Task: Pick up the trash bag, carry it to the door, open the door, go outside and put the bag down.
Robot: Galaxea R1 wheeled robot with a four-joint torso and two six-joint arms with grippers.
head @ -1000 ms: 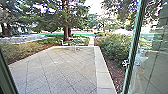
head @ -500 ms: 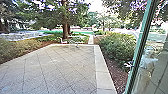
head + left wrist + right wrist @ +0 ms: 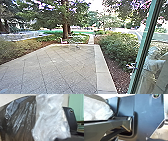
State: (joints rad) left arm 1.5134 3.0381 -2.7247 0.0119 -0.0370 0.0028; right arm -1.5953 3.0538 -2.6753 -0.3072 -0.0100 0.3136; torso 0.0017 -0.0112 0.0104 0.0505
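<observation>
Green frame [image 3: 145,47] shows farther rightward than before; trash bag [image 3: 21,119] near left hand; can't tell either hand's grip

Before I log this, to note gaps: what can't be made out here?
- Black plastic trash bag: full outline, cut off by left wrist view's edge.
- Pale upright figure: one side, hidden by green metal frame, head view.
- White outdoor furniture: its pieces, too small, head view.
</observation>
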